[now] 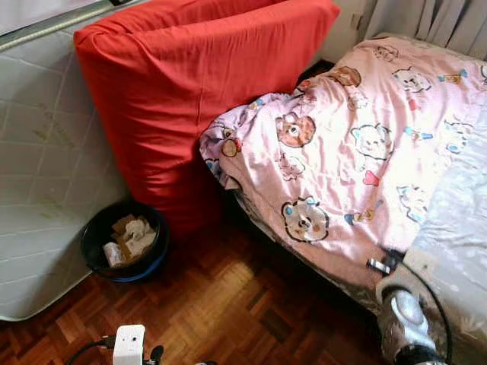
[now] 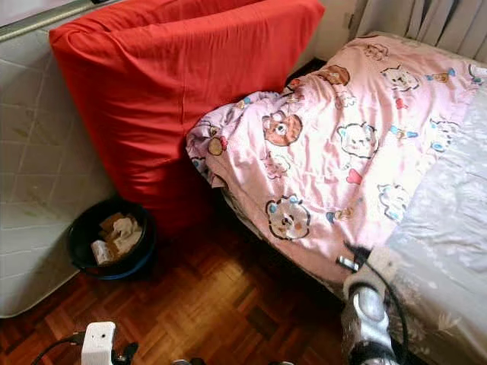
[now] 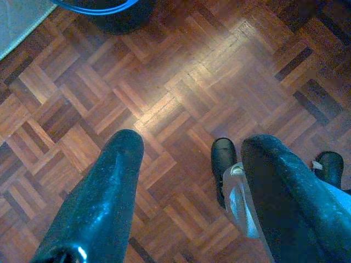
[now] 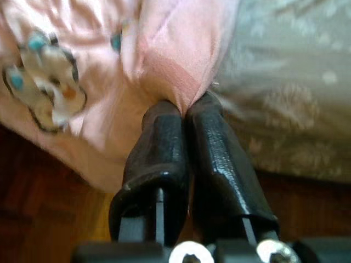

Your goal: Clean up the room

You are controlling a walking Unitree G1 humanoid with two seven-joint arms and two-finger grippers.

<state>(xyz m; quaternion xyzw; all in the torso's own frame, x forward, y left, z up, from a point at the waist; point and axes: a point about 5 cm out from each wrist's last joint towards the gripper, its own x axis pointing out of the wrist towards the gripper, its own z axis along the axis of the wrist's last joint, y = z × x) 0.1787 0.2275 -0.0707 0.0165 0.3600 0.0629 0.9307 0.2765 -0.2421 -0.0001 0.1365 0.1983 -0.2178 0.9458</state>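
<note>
Pinching the pink cartoon-print duvet (image 1: 342, 152) at its near lower edge, our right gripper (image 4: 184, 109) has its two black fingers (image 4: 159, 142) pressed together with a small fold of cloth caught between the tips; the right arm reaches in at the bed's near side, beside the grey patterned mattress sheet (image 1: 456, 220). Our left gripper (image 3: 189, 164) hangs over the parquet floor (image 1: 228, 304), its fingers spread wide and holding nothing.

We judge the hold to be slim: only a tuck of fabric sits at the very tips, so a hard pull may slide it free; the duvet's bunched far corner lies against the red-covered mattress (image 1: 190, 99) leaning at the wall, and dragging could snag there or tug that mattress over; cloth hanging off the bed's edge could also sweep toward the black bin (image 1: 122, 239) of paper scraps on the floor near the white quilted mattress (image 1: 46, 175).

The duvet lies across the bed, rumpled; its long axis runs from the near edge where we grip it up toward the curtains (image 1: 426, 23), while its crumpled corner points toward the red-covered mattress.
</note>
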